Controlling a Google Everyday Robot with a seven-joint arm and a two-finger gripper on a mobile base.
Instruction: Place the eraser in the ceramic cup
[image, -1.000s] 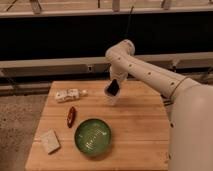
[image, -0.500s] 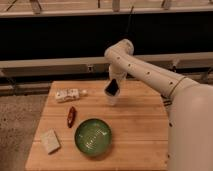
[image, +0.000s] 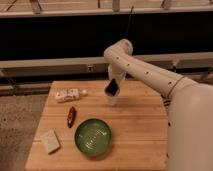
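The wooden table (image: 135, 135) fills the lower half of the view, and the robot's white arm (image: 150, 75) reaches across it from the right, bending down at the far middle of the tabletop. Of the things on the table the green bowl (image: 93, 136) is the largest, sitting near the front edge. To its left lies a pale beige block (image: 50, 141), and above that a slim red object (image: 71, 116). Further back on the left is a small pale package (image: 67, 94), what it holds being too indistinct to name.

At the end of the arm, the gripper (image: 113, 85) hangs over the far middle of the table, letting go of the eraser (image: 112, 88), which shows as a tilted black slab. Directly beneath it stands the white ceramic cup (image: 113, 98), and the eraser's lower end appears to be at the cup's rim, though whether it has entered the mouth is hard to tell.

By my reading the pick-up and carry are done. What is left is lifting the gripper away.
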